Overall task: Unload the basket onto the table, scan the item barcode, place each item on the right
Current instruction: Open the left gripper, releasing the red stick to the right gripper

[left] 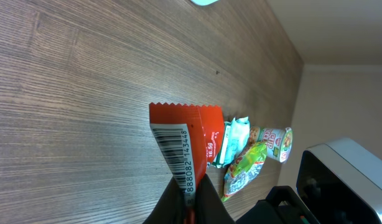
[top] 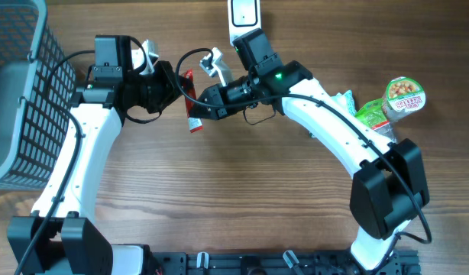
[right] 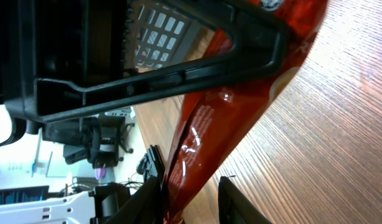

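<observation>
- Overhead, the wooden table (top: 219, 198) fills the scene, with both arms reaching in from its 6 o'clock edge.
- A grey mesh basket (top: 36, 114) sits at the 9 o'clock side, well apart from everything else.
- The right arm (top: 334, 134) curves in from 4 o'clock, and the left arm (top: 82, 145) comes up from 7 o'clock. They meet just short of 12 o'clock.
- A white scanner (top: 243, 11) stands at the 12 o'clock edge, near the meeting point.
- A lidded cup (top: 405, 95), a green snack bag (top: 370, 116) and a pale mint wrapper (left: 234, 140) cluster at 2 o'clock.
- The red packet (top: 191, 103) hangs above the table between the two grippers, towards 11 o'clock from centre.
- The left gripper (left: 191, 208) is pressed together on the packet's upper end, right at the white barcode label (left: 178, 155).
- The right gripper (right: 191, 199) straddles the packet with its fingers slightly spread, and a sliver of table shows beside one finger (right: 234, 202).
</observation>
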